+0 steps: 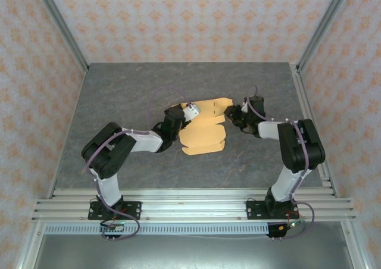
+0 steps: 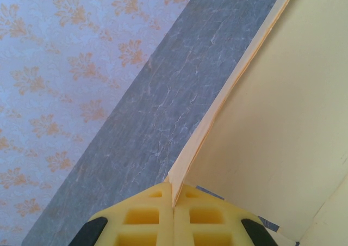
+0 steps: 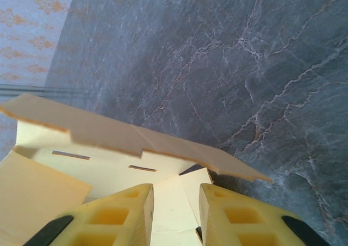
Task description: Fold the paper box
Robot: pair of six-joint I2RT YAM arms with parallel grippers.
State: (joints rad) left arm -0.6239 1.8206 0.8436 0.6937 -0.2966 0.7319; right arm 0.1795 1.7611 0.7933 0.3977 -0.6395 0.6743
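Note:
The paper box [image 1: 205, 135] is a tan card sheet lying partly folded in the middle of the table between the two arms. My left gripper [image 1: 188, 112] is at its far left corner. In the left wrist view the yellow jaws [image 2: 174, 200] are shut on a raised edge of the paper box [image 2: 283, 121], which stands up from the table. My right gripper [image 1: 230, 115] is at the sheet's right edge. In the right wrist view its jaws [image 3: 176, 194] stand apart, with a flat flap lying between them and a lifted panel of the paper box [image 3: 109, 131] just ahead.
The grey marbled table [image 1: 119, 90] is walled by patterned panels on three sides. Aluminium posts [image 1: 59, 25] stand at the back corners and a rail [image 1: 190, 206] runs along the near edge by the arm bases.

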